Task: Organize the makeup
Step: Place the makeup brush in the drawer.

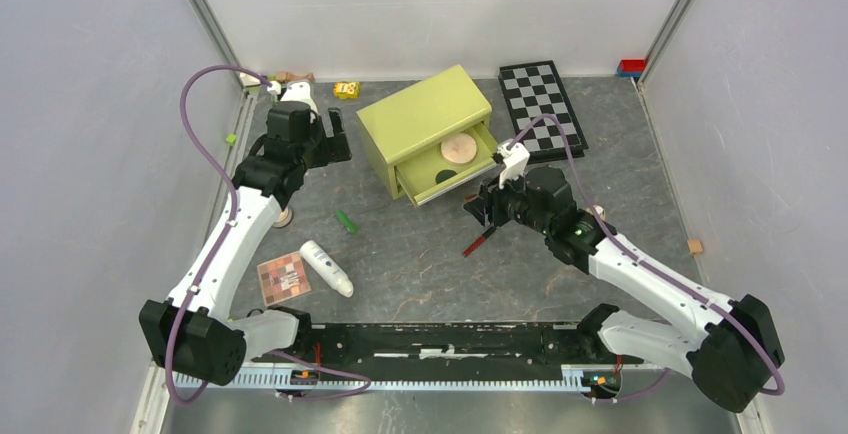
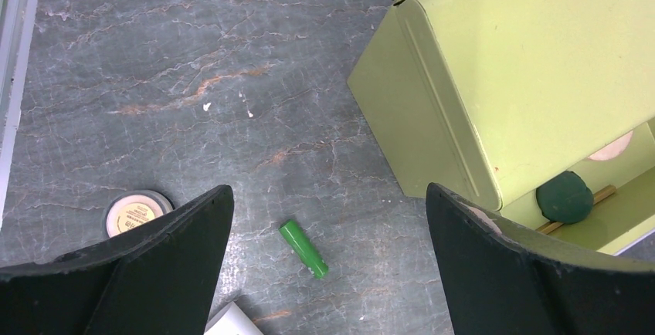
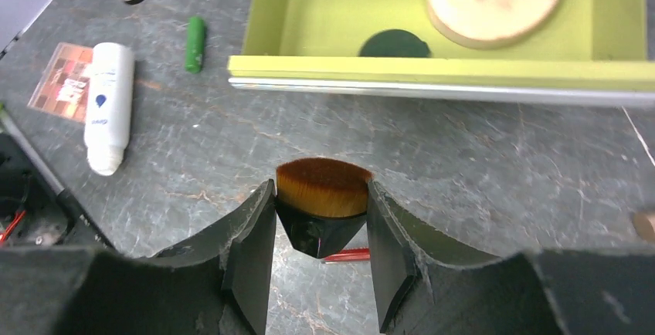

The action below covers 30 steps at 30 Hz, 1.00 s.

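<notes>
- Worktop: dark grey, marbled with pale and rust-coloured veins.
- Drawer box: yellow-green all over.
- Compact: peach.
- Disc: dark green.
- Brush: brown bristles, black head.
- Tube: white with a small blue mark.
- Palette: pink and brown squares.
- Jar: tan.
- Checkerboard: black-and-white squares.

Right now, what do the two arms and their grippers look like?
The left arm and right arm have white links with black joints and bases. A purple cable loops along each. The left gripper and right gripper have broad, black, wedge-shaped fingers.
</notes>
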{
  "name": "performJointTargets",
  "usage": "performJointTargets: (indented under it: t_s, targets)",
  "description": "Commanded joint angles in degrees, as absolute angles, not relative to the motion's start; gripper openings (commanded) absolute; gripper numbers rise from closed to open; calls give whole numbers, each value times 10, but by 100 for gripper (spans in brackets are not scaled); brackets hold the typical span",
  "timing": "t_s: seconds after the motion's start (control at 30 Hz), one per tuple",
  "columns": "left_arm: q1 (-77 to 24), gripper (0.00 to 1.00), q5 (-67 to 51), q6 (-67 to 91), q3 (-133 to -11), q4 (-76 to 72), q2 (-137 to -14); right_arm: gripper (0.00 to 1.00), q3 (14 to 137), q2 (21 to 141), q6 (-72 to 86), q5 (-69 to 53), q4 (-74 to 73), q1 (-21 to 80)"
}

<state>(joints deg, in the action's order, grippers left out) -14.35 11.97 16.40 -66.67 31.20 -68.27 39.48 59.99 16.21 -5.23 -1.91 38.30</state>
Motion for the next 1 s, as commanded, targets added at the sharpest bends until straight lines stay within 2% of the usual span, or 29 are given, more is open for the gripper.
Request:
performJointTargets:
  t_s: [0.0, 0.27, 0.7, 0.87, 0.97]
  targets:
    - [-145, 100, 133, 138, -664, 298, -679, 38, 421, 619, 131, -116, 47, 375]
    - [-144, 100, 133, 137, -664, 298, -680, 36, 535, 718, 130, -61, 29, 359]
    - [-144, 100, 134, 136, -664, 298, -687, 39, 630, 871, 144, -78, 64, 359]
    - [-144, 100, 136, 135, -664, 298, -688, 48, 659, 916, 153, -101, 75, 360]
    - [-144, 100, 138, 134, -664, 298, -688, 61, 663, 920, 155, -106, 82, 360]
